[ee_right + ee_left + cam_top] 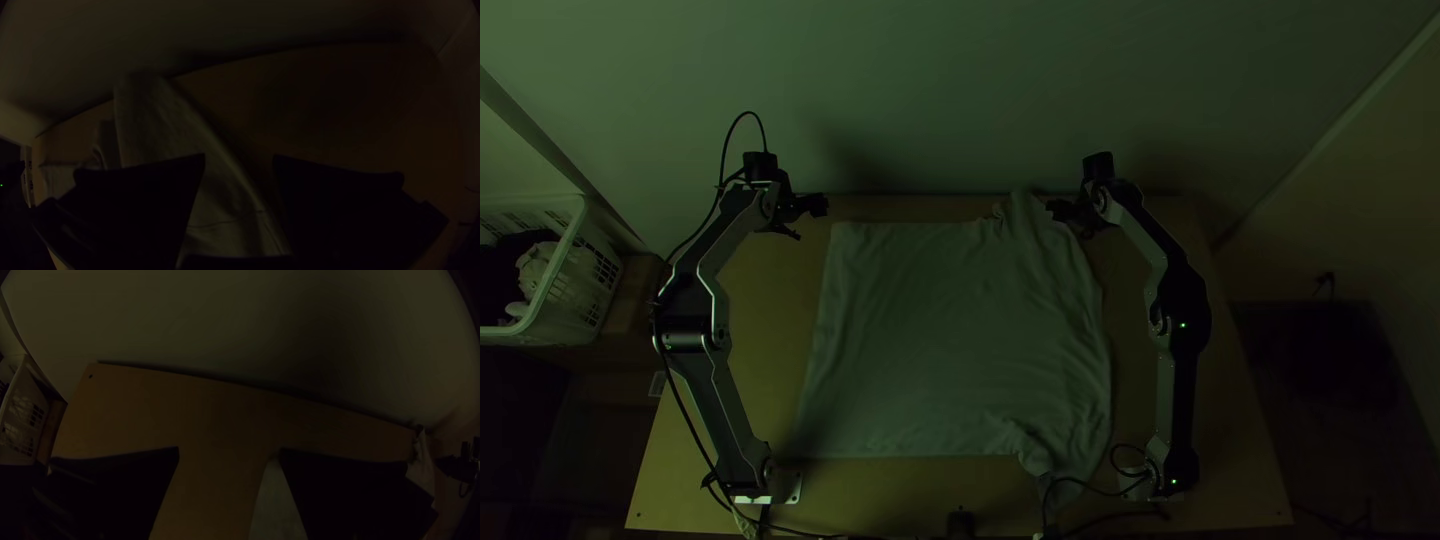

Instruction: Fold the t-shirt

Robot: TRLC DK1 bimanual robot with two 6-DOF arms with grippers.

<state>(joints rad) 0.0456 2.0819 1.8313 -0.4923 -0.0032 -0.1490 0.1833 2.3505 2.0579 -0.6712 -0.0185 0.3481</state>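
Over much of the table (pixel 765 320), the t-shirt (pixel 950 330) is spread, rumpled towards the table's right side. Near the table's far edge, the left gripper (pixel 229 452) and right gripper (pixel 239 160) are opened wide, with nothing gripped. Light, limp handling should be expected; the sleeve (pixel 1025 218) by that edge is best pinched through both layers.

Dim light covers the light wooden table (pixel 770 300); soft shadows darken the pale, plain wall (pixel 960 100). Tiny green lights (pixel 1183 325) glow. Both wrist views are darker, with dark corners and the table's edge bowed.
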